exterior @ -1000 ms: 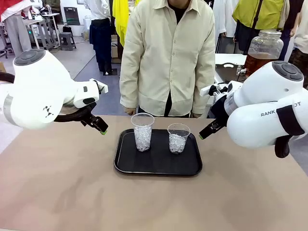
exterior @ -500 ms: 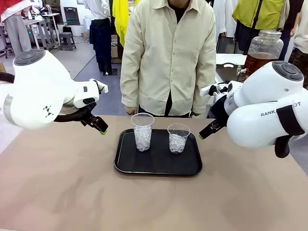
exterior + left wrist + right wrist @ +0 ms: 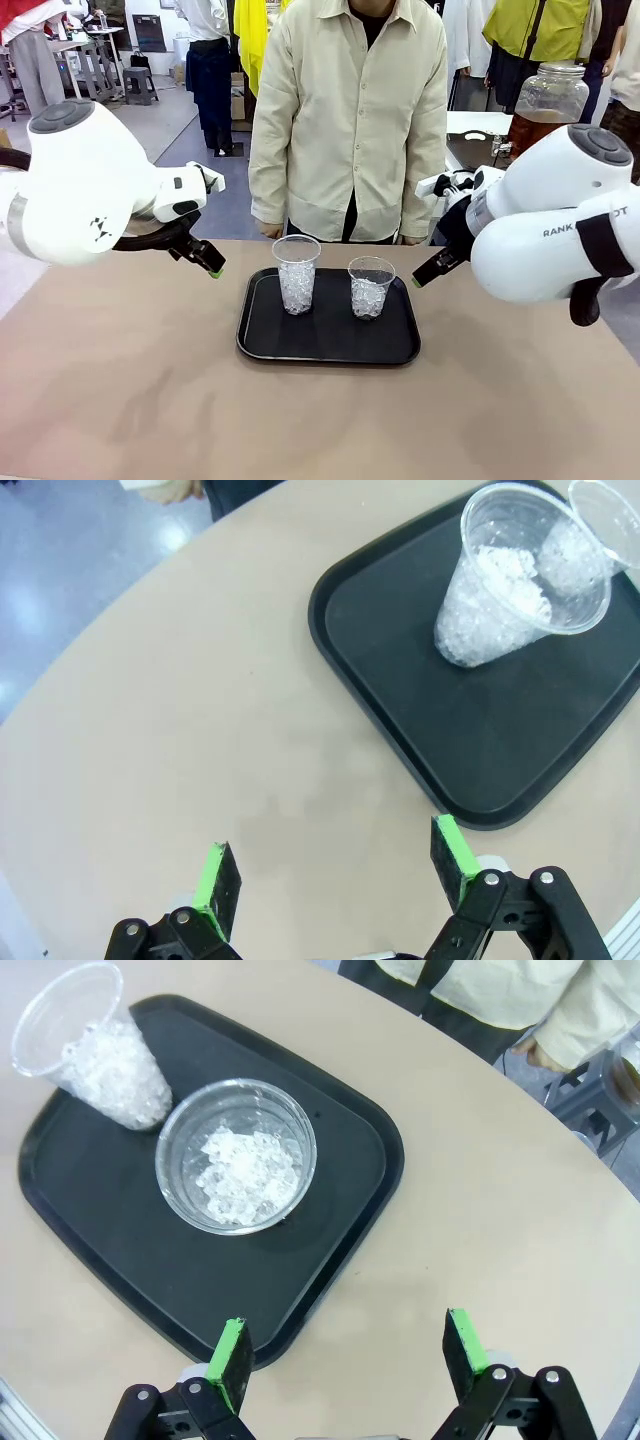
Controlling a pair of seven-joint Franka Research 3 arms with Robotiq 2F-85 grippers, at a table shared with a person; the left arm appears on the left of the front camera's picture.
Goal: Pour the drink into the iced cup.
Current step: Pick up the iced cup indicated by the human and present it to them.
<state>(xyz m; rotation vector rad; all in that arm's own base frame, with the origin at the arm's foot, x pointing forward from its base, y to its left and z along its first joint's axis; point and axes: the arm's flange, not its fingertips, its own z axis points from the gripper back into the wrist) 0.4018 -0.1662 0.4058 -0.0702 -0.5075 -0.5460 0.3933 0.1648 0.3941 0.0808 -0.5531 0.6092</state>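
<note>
left hand [image 3: 330,845] and right hand [image 3: 347,1325] gape empty beside the tray [image 3: 325,340]; front view adds the drink [image 3: 530,132] behind.

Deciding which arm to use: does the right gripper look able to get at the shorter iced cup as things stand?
Probably yes. The right gripper hangs open just beside the tray, and nothing stands between it and the shorter cup; the taller cup is beyond it.

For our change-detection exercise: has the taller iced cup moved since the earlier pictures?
No. The taller iced cup stands in the same far-left spot on the black tray.
</note>
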